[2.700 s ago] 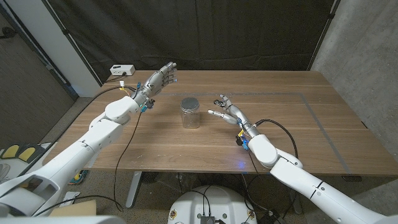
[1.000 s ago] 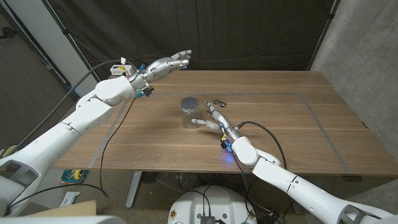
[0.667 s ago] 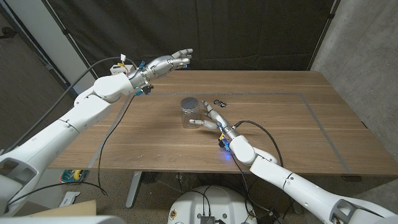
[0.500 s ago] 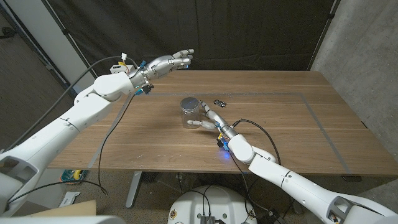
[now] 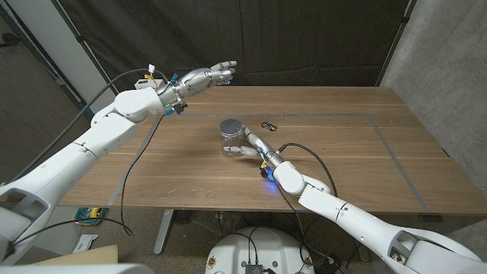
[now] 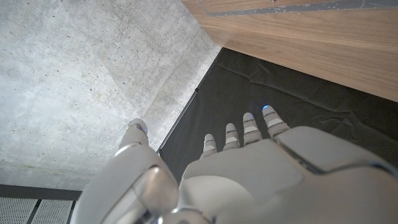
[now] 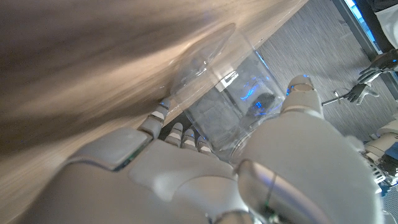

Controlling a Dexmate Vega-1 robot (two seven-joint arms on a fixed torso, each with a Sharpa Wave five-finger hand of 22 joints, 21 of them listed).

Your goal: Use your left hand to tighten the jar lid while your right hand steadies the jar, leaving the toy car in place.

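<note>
Centrally on the table (image 5: pixel 358 152) stood the jar (image 5: pixel 231 138), the right hand (image 5: pixel 255 145) cupping its side; the left hand (image 5: pixel 207 77), fingers spread, hovered well apart. Nudging risked tipping the jar to the left.

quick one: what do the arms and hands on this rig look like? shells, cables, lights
Both arms have glossy white rounded shells. The left hand and right hand are silver-grey metal with segmented fingers. A black cable runs outside each forearm. Blue and yellow fittings sit at each wrist, and a blue light glows by the right wrist.
</note>
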